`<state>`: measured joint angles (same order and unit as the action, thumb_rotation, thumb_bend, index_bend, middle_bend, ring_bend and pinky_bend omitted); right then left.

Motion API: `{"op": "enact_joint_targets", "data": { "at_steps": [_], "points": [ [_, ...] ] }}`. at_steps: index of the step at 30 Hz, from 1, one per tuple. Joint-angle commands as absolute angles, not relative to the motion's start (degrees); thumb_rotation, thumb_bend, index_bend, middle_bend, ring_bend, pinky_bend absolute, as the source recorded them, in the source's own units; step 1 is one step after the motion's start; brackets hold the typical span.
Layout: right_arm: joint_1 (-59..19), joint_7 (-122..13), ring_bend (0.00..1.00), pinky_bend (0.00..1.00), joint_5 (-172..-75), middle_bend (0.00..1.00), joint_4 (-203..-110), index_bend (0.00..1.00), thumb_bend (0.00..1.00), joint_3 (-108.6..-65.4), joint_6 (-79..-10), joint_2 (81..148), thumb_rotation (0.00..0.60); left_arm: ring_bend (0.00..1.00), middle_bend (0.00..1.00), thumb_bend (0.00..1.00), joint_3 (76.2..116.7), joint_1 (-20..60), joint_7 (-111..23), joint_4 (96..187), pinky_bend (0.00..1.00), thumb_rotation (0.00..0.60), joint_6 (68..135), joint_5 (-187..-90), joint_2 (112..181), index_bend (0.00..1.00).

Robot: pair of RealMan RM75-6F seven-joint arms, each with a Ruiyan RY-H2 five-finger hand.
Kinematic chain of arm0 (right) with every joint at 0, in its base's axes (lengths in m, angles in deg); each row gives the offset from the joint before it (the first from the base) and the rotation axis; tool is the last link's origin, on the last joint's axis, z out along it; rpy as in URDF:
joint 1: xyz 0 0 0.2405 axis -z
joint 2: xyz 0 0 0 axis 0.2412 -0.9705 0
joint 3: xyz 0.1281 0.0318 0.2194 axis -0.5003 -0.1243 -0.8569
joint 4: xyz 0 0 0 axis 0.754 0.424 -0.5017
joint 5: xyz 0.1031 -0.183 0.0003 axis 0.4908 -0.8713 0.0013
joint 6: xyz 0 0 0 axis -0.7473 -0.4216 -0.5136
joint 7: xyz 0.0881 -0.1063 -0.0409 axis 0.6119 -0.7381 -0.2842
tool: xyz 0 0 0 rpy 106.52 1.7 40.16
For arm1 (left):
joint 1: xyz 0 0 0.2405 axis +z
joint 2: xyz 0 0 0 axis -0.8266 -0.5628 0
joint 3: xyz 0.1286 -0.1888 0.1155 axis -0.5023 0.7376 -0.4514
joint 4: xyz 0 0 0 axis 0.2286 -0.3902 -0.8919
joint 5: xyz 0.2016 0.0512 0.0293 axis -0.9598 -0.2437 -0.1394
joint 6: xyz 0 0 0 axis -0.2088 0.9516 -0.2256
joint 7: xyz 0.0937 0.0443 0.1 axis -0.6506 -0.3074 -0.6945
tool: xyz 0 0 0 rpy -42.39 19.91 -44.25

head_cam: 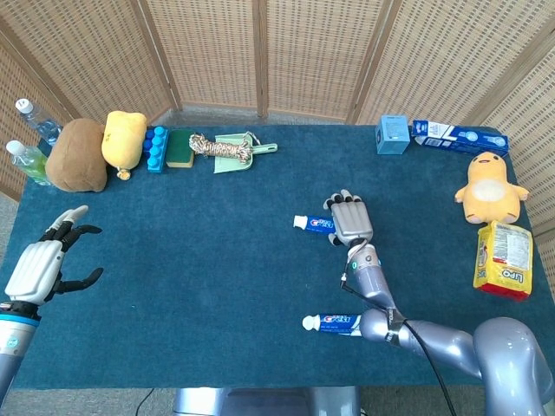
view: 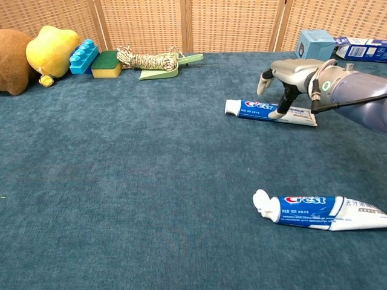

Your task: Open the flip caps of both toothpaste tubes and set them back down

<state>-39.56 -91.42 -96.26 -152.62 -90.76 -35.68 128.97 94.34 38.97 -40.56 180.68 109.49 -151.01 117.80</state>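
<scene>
Two blue-and-white toothpaste tubes lie flat on the blue table cloth. On the far tube [head_cam: 314,224] [view: 263,110] the white cap [view: 230,107] points left and looks closed. My right hand [head_cam: 349,220] [view: 291,72] arches over this tube's middle with its fingers spread. Its thumb tip [view: 275,113] touches the tube, which is not lifted. The near tube [head_cam: 344,324] [view: 315,209] lies by the front edge, and its white cap [view: 263,202] looks flipped up. At the far left my left hand [head_cam: 38,265] hovers with fingers apart, holding nothing.
Along the back edge stand two bottles [head_cam: 29,139], a brown plush [head_cam: 76,156], a yellow plush [head_cam: 123,140], blue bricks [head_cam: 155,148], a sponge [head_cam: 180,148], a rope bundle on a green dustpan [head_cam: 227,151], a blue box [head_cam: 392,134] and a carton [head_cam: 458,137]. A duck plush [head_cam: 489,187] and a yellow packet [head_cam: 503,258] lie at the right.
</scene>
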Motion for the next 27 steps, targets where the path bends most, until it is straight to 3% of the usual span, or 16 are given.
{"op": "enact_joint_targets", "data": {
  "at_steps": [1, 16, 27],
  "points": [
    [-39.32, -91.66, 0.09, 0.21, -97.0, 0.21, -152.77, 0.29, 0.28, -90.43, -36.1, 129.12, 0.599, 0.01, 0.07, 0.24, 94.36, 39.06, -40.39, 180.63, 0.16, 0.6, 109.47, -151.03, 117.77, 0.25],
    [-39.4, -92.57, 0.1, 0.21, -97.36, 0.22, -145.64, 0.32, 0.29, -91.27, -34.73, 131.11, 0.6, 0.0, 0.06, 0.24, 94.26, 39.76, -38.97, 180.49, 0.16, 0.6, 109.41, -151.64, 117.32, 0.25],
    [-39.16, -93.41, 0.12, 0.21, -96.78, 0.22, -148.21, 0.34, 0.3, -91.78, -33.9, 130.8, 0.6, 0.0, 0.05, 0.24, 94.07, 40.13, -37.9, 180.29, 0.16, 0.6, 109.2, -152.27, 117.1, 0.25]
  ]
}}
